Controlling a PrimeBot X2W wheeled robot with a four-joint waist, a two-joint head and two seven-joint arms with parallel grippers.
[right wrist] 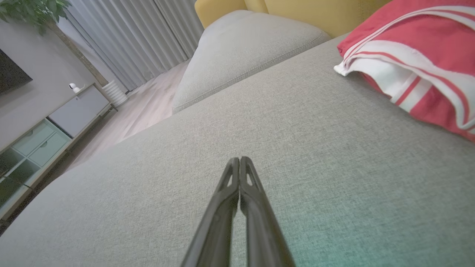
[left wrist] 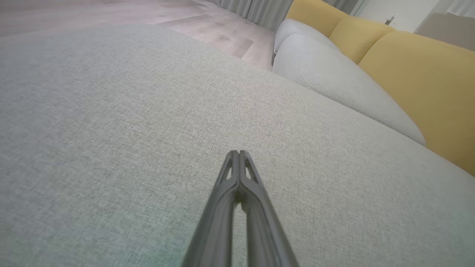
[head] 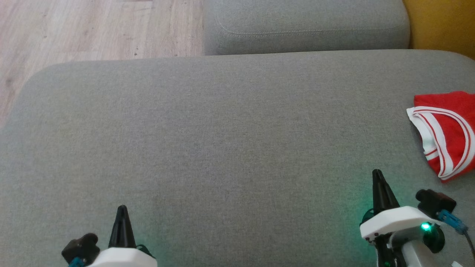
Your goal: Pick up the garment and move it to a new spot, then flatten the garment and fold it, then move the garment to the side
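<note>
1. The left gripper (head: 121, 210) hangs over the near left part of the big grey cushion (head: 222, 129). Its two dark fingers are pressed together along their length, with nothing between them.
2. The right gripper (head: 377, 175) hangs over the near right part of the big grey cushion. Its fingers are likewise pressed together and hold nothing. A green light glows on its white housing and tints the cushion fabric beneath.
3. The garment (head: 447, 129), red with white stripes and trim, lies folded on the right edge of the big grey cushion. It is beyond the right gripper and apart from it.
4. A smaller grey cushion (head: 304, 26) butts against the far side of the big grey cushion.
5. A yellow backrest (head: 441, 26) rises past the far right corner of the big grey cushion.
6. Pale wood floor (head: 92, 29) runs past the far left corner of the big grey cushion.
7. Farther off stand grey curtains (right wrist: 141, 33) and a low cabinet (right wrist: 55, 126).
</note>
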